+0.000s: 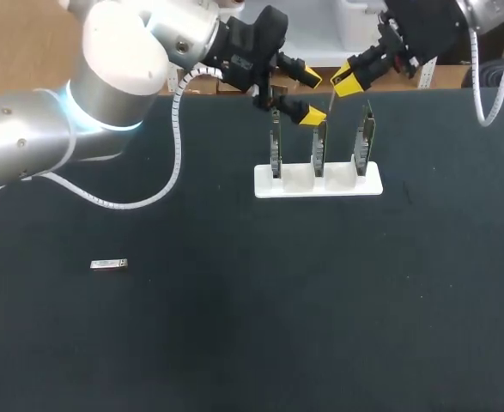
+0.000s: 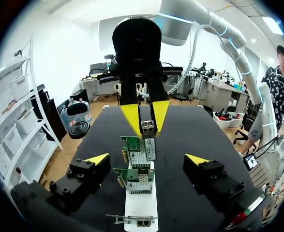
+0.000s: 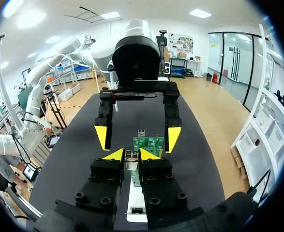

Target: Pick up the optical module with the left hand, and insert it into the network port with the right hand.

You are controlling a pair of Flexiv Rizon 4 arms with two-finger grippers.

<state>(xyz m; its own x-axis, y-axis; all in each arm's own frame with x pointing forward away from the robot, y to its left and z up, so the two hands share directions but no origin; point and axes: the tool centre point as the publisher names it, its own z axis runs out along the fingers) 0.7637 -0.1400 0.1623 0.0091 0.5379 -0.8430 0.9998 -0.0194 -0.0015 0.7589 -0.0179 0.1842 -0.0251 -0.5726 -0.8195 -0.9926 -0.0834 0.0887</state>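
— Whereabouts of the optical module (image 2: 147, 128)?
— Pinched in right end effector (image 3: 130, 154), hanging down from its fingertips (image 3: 113, 155), over the network cards (image 2: 134, 176). Left end effector (image 2: 147, 158) spread. Second module (image 1: 108, 264) lies left-right, left on bench (image 1: 234, 326).

The table (image 1: 234, 343) is matte black. A white stand (image 1: 318, 184) carries green boards (image 2: 134, 180). The left tool (image 1: 309, 96) and right tool (image 1: 348, 80) are black with bright yellow tips. The optical module (image 2: 147, 128) looks silver-grey, though it is small.
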